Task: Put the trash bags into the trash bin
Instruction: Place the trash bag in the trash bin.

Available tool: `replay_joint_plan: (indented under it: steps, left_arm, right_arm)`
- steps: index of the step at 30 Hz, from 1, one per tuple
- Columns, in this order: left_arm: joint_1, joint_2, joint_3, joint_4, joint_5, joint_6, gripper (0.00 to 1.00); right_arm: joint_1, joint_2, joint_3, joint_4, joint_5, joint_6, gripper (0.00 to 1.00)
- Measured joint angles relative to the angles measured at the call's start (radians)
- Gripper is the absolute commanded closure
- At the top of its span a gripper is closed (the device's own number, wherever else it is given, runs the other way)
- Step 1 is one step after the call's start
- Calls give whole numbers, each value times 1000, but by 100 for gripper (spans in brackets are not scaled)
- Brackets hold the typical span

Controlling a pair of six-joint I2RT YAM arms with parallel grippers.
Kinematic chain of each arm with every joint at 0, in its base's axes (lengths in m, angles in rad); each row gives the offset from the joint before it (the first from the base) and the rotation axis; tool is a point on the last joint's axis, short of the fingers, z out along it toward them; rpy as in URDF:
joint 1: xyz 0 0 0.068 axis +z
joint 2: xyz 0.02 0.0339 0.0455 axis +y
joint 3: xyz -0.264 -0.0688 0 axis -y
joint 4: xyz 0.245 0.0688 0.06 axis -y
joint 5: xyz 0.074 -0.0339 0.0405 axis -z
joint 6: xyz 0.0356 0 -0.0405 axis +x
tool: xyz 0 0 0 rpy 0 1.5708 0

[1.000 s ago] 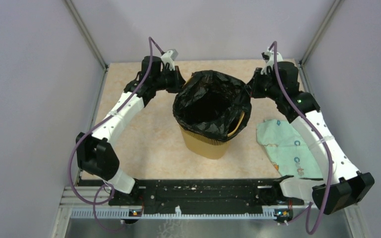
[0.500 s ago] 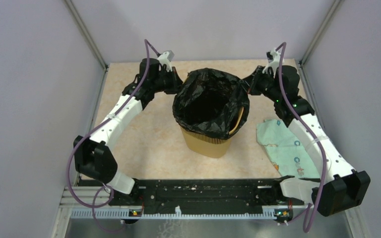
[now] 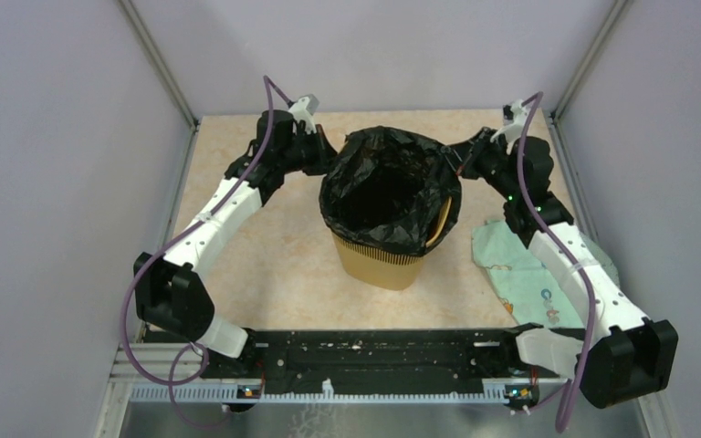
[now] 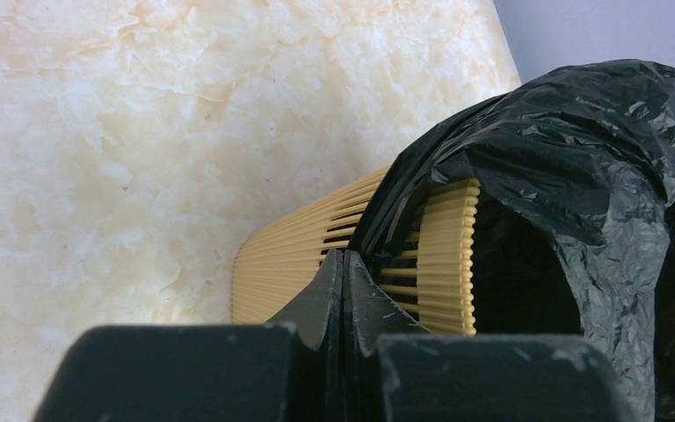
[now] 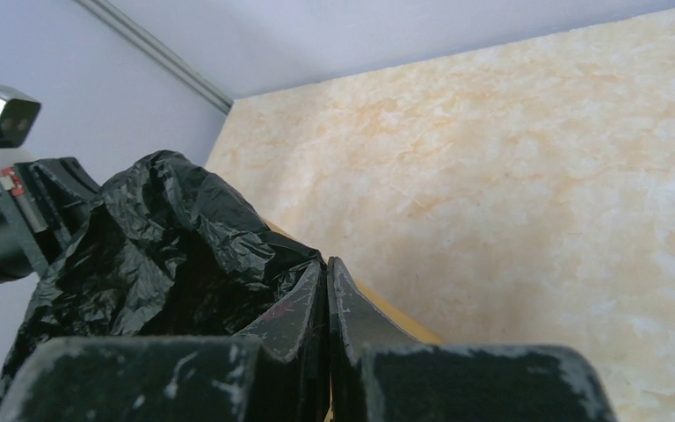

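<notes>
The yellow trash bin (image 3: 379, 265) stands mid-table with the black trash bag (image 3: 388, 187) opened inside it, its edge draped over the rim. My left gripper (image 3: 331, 157) is at the bag's far-left edge. In the left wrist view it (image 4: 344, 257) is shut on a fold of the bag (image 4: 580, 132) beside the bin's slotted band (image 4: 290, 255). My right gripper (image 3: 456, 157) is at the bag's far-right edge. In the right wrist view it (image 5: 327, 264) is shut on the bag's edge (image 5: 158, 237). The front right of the rim shows bare.
A pale green patterned cloth (image 3: 520, 269) lies on the table to the right of the bin, partly under my right arm. Grey walls close in the table on the left, right and back. The right wrist camera shows across the bag.
My right wrist has swung outward to the right and my left gripper has stayed almost still. Both stay shut on the bag's edge and the bag's mouth stays stretched open.
</notes>
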Motion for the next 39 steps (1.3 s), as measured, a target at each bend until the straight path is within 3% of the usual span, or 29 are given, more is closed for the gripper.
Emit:
replay_joint_plan:
  steps: [13,17,23,33,39]
  left_arm:
    - [0,-23,-15,-8,-49,-13,100]
    - [0,-32,-17,-22,-73,-13,100]
    - [0,-32,-17,-23,-75,-20,100]
    - [-13,-24,-9,-22,-76,-27,100]
    - [-15,-23,-7,-26,-76,-26,100]
  right_arm:
    - [-11,37,-194,495,-138,293,100]
    - [-11,76,-188,550,-155,341,100]
    - [-12,59,-109,348,-121,251,100]
    - [1,6,10,32,-74,98,61]
    - [10,-13,56,-103,-64,47,48]
